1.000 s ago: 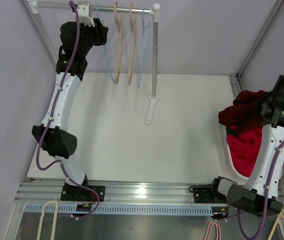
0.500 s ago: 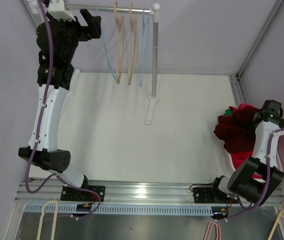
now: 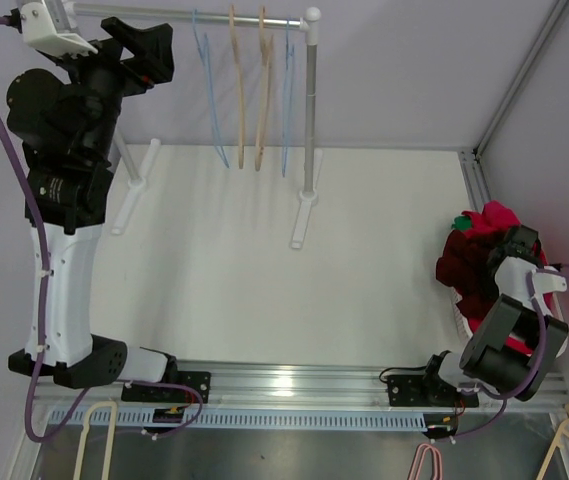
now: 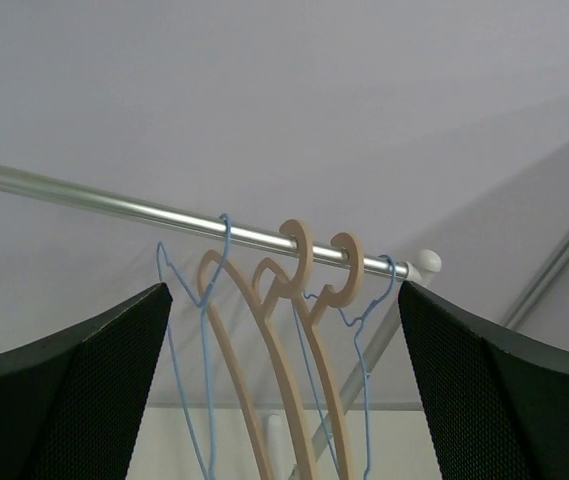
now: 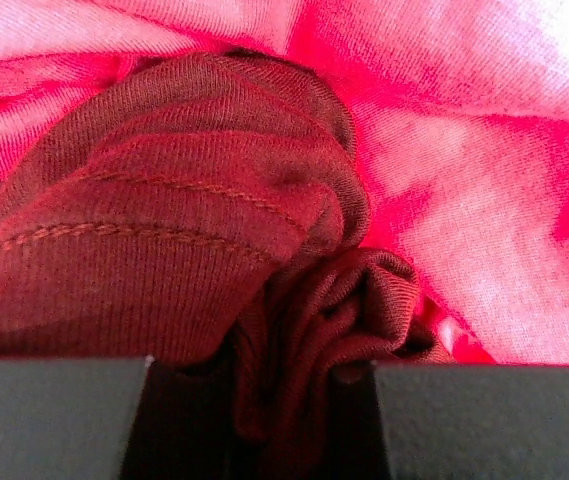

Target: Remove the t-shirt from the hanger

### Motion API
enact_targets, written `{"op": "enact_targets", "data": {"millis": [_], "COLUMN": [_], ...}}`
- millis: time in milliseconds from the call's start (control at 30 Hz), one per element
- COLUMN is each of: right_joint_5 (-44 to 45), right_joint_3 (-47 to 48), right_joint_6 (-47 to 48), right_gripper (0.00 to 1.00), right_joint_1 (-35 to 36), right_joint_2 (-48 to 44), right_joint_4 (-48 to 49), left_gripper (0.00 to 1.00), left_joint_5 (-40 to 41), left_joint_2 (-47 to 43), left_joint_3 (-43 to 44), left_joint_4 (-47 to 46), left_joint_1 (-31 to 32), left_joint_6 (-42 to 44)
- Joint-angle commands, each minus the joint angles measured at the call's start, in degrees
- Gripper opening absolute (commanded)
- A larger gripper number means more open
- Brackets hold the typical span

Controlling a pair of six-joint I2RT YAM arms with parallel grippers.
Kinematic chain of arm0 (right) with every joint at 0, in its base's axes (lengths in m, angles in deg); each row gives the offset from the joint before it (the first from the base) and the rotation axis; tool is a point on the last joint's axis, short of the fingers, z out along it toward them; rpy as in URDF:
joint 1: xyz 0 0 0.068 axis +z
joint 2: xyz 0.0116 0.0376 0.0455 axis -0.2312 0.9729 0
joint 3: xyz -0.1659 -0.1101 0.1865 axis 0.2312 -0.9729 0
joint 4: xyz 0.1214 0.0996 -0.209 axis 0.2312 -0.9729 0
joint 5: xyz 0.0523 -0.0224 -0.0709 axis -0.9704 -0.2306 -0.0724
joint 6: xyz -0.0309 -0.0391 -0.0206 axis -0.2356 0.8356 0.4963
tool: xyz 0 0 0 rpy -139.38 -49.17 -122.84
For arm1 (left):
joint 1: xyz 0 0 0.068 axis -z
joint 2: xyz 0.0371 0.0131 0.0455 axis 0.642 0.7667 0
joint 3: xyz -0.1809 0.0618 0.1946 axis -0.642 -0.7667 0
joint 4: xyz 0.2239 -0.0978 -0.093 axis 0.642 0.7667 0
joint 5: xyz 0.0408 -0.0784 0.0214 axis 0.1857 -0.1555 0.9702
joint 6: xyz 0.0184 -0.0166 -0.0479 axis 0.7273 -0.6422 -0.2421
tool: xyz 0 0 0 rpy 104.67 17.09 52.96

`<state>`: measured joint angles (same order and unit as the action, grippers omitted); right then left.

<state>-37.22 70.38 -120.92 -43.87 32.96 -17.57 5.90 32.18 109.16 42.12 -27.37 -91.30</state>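
Note:
Several bare hangers hang on the rack rail (image 3: 214, 17): two blue wire ones (image 3: 207, 90) and two wooden ones (image 3: 236, 90). No t-shirt is on any of them. My left gripper (image 3: 139, 45) is open and empty, high up to the left of the hangers, and faces them (image 4: 284, 300). The dark red t-shirt (image 3: 464, 265) lies bunched on the pile at the right table edge. My right gripper (image 3: 512, 248) is pressed into it. Its jaws stand apart with dark red folds (image 5: 164, 250) between them (image 5: 262, 370).
Bright red cloth (image 3: 492, 215) lies under and behind the dark shirt, pink-red in the right wrist view (image 5: 464, 200). The rack post (image 3: 310, 110) and its feet (image 3: 129, 190) stand on the white table. Spare hangers (image 3: 94, 440) lie below the front rail.
My left arm swung left and up, away from the hangers. My right arm folded down and set the dark red t-shirt onto the pile at the right edge.

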Motion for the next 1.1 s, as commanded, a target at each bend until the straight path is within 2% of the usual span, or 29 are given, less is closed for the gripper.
{"op": "enact_targets", "data": {"millis": [0, 33, 100, 133, 200, 233, 267, 400, 433, 533, 667, 767, 900, 933, 1033, 1067], "right_joint_5": [5.60, 5.63, 13.68, 16.58, 20.91, 21.01, 20.66, 20.48, 20.48, 20.39, 21.18, 17.86, 21.44, 21.79, 21.45, 21.18], "right_joint_3": [-1.13, 0.37, 3.62, 6.68, 9.51, 11.70, 12.85, 17.25, 18.04, 20.68, 24.90, 29.73, 36.93, 39.38, 43.08, 43.79], "right_joint_6": [-0.48, -0.22, -1.00, -1.36, -1.53, -1.19, -0.40, -0.40, -0.65, -1.01, 0.04, 4.16, 5.92, 7.50, 15.76, 17.43], "right_gripper": [0.01, 0.02, 0.05, 0.08, 0.17, 0.35, 0.43, 0.61, 0.76, 0.90, 0.96, 1.00, 1.00, 1.00, 1.00, 1.00], "right_joint_1": [0.79, 1.66, 4.64, 7.71, 9.49, 9.67, 9.85, 10.02, 10.11, 10.46, 11.25, 13.53, 24.94, 29.92, 38.81, 40.50], "right_joint_2": [-0.95, -2.81, -6.50, -9.91, -12.49, -13.37, -14.51, -14.78, -14.69, -15.31, -17.68, -19.35, -19.79, -19.53, -17.87, -17.34], "right_joint_4": [-3.55, -4.97, -10.39, -11.91, -15.42, -16.05, -16.49, -21.14, -22.11, -25.37, -28.53, -27.83, -29.51, -28.72, -25.11, -23.89], "left_gripper": [0.99, 1.00, 0.99, 1.00, 1.00, 0.99, 0.99, 0.99, 1.00, 0.99, 1.00, 0.99, 1.00, 0.99, 1.00, 1.00], "left_joint_5": [0.82, 0.91, 1.70, 2.14, 3.54, 3.64, 3.81, 4.52, 4.52, 4.69, 4.87, 4.96, 5.57, 6.01, 7.33, 7.42], "left_joint_2": [-1.36, -1.63, -2.16, -2.33, -2.34, -2.34, -2.42, -2.42, -2.34, -2.42, -3.04, -3.56, -5.49, -6.72, -15.23, -20.48], "left_joint_3": [0.81, 0.89, 0.72, 0.72, 1.33, 1.42, 1.77, 1.86, 1.86, 1.86, 1.86, 1.86, -1.11, -5.22, -18.75, -29.58], "left_joint_4": [3.33, 3.42, 3.16, 2.98, 3.24, 3.76, 4.03, 4.82, 4.91, 5.61, 6.23, 7.37, 9.83, 8.88, 2.22, 0.36], "left_joint_1": [2.27, 2.62, 3.85, 4.29, 5.26, 5.44, 5.61, 6.23, 6.32, 6.49, 6.84, 7.37, 8.34, 8.51, 8.95, 9.13], "left_joint_6": [-2.53, -2.44, -2.35, -1.39, -0.68, -0.59, -0.59, -0.07, 0.11, 0.55, 0.73, 0.99, 1.16, 1.17, -0.32, -0.94]}}
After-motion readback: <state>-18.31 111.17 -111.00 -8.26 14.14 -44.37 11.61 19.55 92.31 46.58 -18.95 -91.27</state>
